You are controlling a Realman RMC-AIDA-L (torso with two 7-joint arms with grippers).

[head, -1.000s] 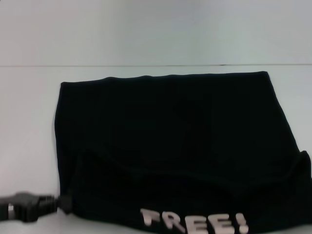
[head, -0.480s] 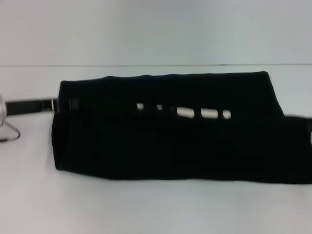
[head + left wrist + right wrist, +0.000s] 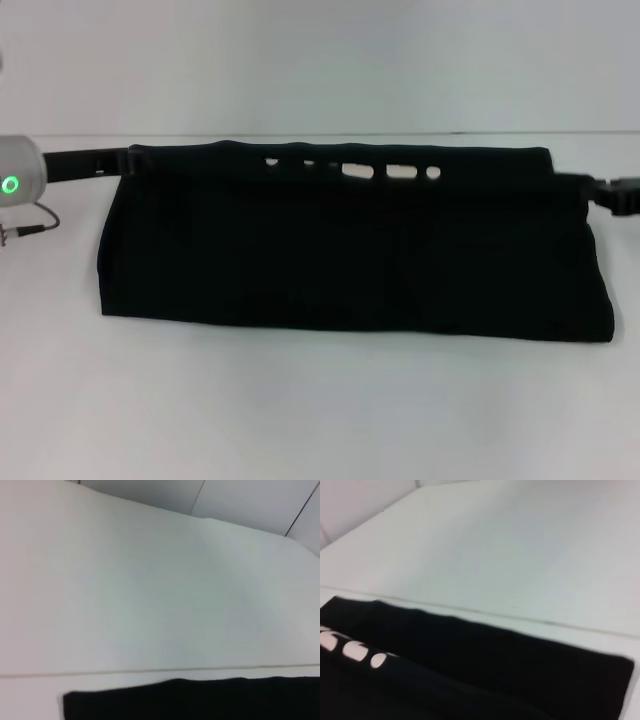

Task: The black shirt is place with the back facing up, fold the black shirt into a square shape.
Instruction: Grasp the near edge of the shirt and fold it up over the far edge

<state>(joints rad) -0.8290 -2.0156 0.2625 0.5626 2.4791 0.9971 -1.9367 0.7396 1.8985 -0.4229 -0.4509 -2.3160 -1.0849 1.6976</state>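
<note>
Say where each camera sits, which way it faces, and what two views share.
Head: on the head, looking down at the black shirt, left gripper and right gripper at its far corners.
Left wrist: across the table; no robot parts.
Right wrist: along the shirt's far edge; no robot parts.
Shared by head and right wrist: white print.

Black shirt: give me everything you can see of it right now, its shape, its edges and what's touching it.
The black shirt is plain matte cloth held partly up off the white table, folded into a wide band. Pale print marks show along its far edge, which lines up with the table's seam. The near edge is a smooth rounded fold. The left pincer meets its far left corner and the right pincer its far right corner; both are gripping the cloth.
</note>
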